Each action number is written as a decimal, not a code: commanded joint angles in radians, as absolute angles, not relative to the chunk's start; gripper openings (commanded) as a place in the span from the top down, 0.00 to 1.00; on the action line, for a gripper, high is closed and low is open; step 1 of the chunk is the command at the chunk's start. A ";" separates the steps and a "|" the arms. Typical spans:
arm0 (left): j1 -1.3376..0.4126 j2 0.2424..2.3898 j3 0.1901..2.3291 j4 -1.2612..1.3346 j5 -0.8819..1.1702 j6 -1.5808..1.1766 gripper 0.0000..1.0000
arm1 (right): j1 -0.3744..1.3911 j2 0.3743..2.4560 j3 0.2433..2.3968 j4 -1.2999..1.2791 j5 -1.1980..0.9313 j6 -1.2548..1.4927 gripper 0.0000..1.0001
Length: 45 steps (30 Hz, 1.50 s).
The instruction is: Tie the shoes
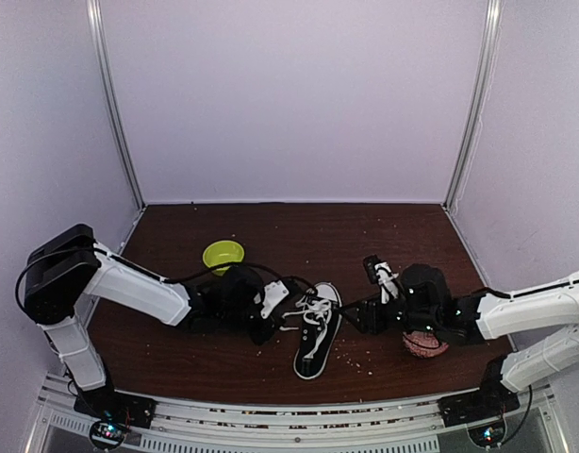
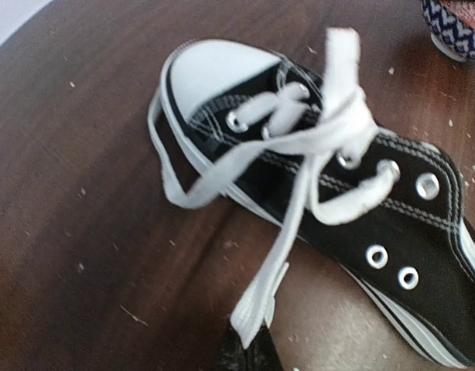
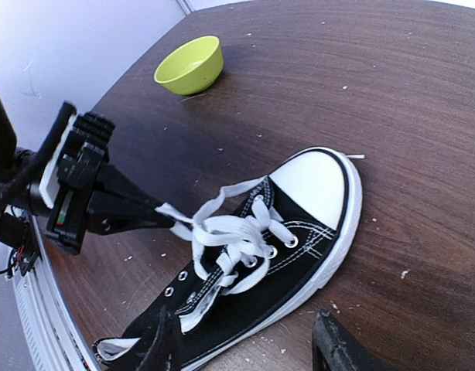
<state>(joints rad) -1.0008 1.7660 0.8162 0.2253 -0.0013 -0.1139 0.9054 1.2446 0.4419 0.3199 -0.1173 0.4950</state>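
The black sneaker (image 1: 318,332) with a white toe cap lies on the dark wood table, toe pointing away from the arms. Its white laces (image 3: 230,236) are bunched loosely over the tongue. My left gripper (image 1: 275,310) is just left of the shoe, shut on one lace end (image 2: 257,305) that runs taut to the eyelets; its fingertips (image 2: 249,352) show at the bottom of the left wrist view. My right gripper (image 1: 357,316) is at the shoe's right side, open, with its fingers (image 3: 342,348) on either side of the shoe's heel half (image 3: 222,332). It holds nothing.
A lime green bowl (image 1: 223,254) stands behind the left arm and also shows in the right wrist view (image 3: 189,66). A blue-and-white patterned bowl (image 1: 423,344) sits under the right arm, near the shoe (image 2: 454,27). Crumbs are scattered on the table (image 1: 365,236).
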 commanded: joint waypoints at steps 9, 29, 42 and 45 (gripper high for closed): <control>-1.094 1.691 0.742 0.115 0.164 -0.306 1.00 | 0.901 1.427 0.933 -0.270 0.021 0.442 0.43; -1.141 1.682 0.699 0.182 0.098 -0.344 1.00 | 0.985 2.000 1.583 -0.758 -0.147 0.305 0.47; -1.153 1.687 0.712 0.175 0.084 -0.336 1.00 | 0.994 2.195 1.783 -0.931 -0.150 0.178 0.60; -1.157 1.685 0.711 0.175 0.075 -0.336 1.00 | 0.996 2.218 1.806 -0.961 -0.141 0.170 0.60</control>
